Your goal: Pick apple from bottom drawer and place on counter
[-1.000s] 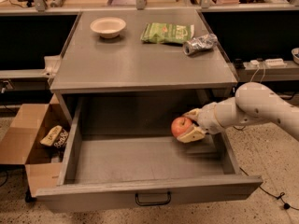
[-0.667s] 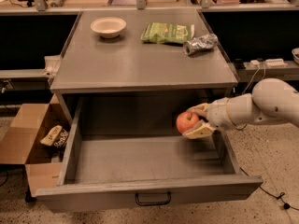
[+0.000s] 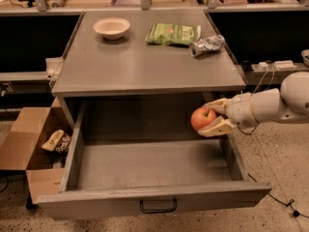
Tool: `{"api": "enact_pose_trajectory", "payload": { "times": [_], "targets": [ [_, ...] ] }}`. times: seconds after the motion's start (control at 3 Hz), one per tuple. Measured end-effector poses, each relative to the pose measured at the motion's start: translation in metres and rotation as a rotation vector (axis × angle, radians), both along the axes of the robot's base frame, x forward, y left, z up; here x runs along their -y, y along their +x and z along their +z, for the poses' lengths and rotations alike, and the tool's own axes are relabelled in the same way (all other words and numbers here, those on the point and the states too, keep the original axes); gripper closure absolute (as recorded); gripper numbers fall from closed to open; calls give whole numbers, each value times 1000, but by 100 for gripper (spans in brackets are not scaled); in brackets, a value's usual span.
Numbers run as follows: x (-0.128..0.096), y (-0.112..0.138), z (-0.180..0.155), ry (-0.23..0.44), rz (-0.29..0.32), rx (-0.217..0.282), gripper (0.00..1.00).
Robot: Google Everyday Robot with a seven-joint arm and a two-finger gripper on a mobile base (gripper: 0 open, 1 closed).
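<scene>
My gripper (image 3: 210,117) reaches in from the right and is shut on the red-orange apple (image 3: 203,118), one finger above it and one below. It holds the apple in the air over the right side of the open bottom drawer (image 3: 145,166), just below the front edge of the counter (image 3: 140,64). The drawer is pulled fully out, and its dark bar handle (image 3: 158,207) shows on the front panel. The drawer floor is bare.
On the counter stand a white bowl (image 3: 111,27), a green snack bag (image 3: 173,34) and a crushed silver can (image 3: 206,45). An open cardboard box (image 3: 34,149) with snack packets sits on the floor at the left. Cables lie on the floor at the right.
My gripper has drawn back to the right and slightly upward with the apple in it, lifting it higher out of the drawer. The drawer and counter items have not moved.
</scene>
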State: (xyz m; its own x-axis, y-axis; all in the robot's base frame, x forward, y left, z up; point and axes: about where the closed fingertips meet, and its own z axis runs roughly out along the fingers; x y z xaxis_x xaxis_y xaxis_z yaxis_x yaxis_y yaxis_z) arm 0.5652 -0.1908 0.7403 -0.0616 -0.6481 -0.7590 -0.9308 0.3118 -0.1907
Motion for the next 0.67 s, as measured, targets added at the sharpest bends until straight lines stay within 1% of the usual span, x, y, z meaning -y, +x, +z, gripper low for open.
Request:
{"api": "enact_pose_trajectory", "payload": {
  "times": [0.33, 0.67],
  "targets": [
    [-2, -1, 10, 16, -1, 12, 100],
    [-10, -10, 54, 34, 10, 54, 100]
  ]
}}
